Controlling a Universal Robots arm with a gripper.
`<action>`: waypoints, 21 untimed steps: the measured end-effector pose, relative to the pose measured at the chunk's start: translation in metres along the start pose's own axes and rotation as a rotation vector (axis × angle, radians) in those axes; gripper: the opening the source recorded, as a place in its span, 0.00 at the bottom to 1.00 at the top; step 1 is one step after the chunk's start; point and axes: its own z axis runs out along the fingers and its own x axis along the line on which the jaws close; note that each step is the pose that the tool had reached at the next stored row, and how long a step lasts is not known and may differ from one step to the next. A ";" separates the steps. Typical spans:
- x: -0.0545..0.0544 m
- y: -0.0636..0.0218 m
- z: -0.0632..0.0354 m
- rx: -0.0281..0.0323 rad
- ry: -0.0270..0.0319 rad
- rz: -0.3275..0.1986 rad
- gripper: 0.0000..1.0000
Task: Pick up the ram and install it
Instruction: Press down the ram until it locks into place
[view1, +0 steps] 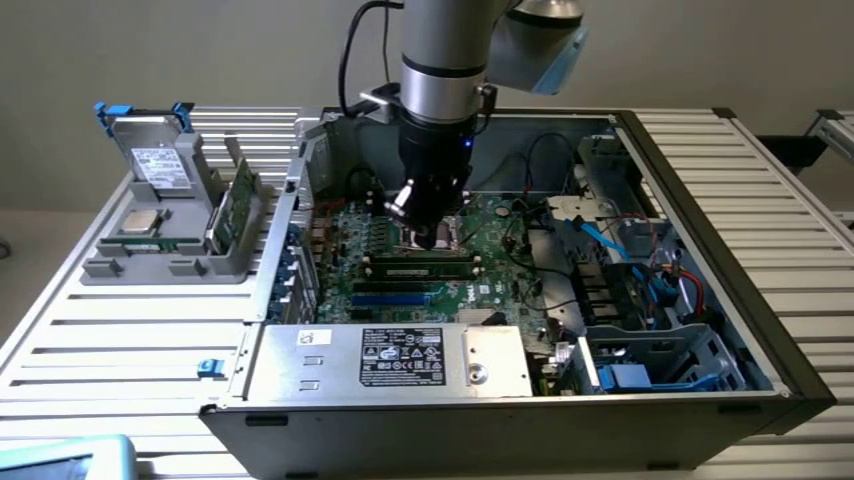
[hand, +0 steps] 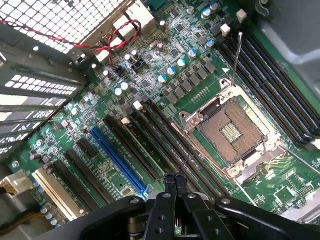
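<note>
Green motherboard filled the floor of the open computer case, and the arm's gripper hung low over it, near the processor socket. In the wrist view the gripper showed its two fingertips pressed together with nothing between them, poised just above the black memory slots beside a blue slot. One stick of ram appeared to sit already seated in a slot just below the gripper in the exterior view, though the angle made this hard to confirm. Toward the exterior view's left, outside the case, a grey holder stood on the slatted table, carrying a boxy drive, a square silver processor chip and another upright green stick.
</note>
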 end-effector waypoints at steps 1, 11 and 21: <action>0.000 0.0000 0.0000 -0.0012 0.0000 0.017 0.11; 0.000 0.0000 0.0000 -0.0132 -0.0004 0.179 0.11; 0.000 0.0000 0.0000 -0.0252 -0.0008 0.343 0.11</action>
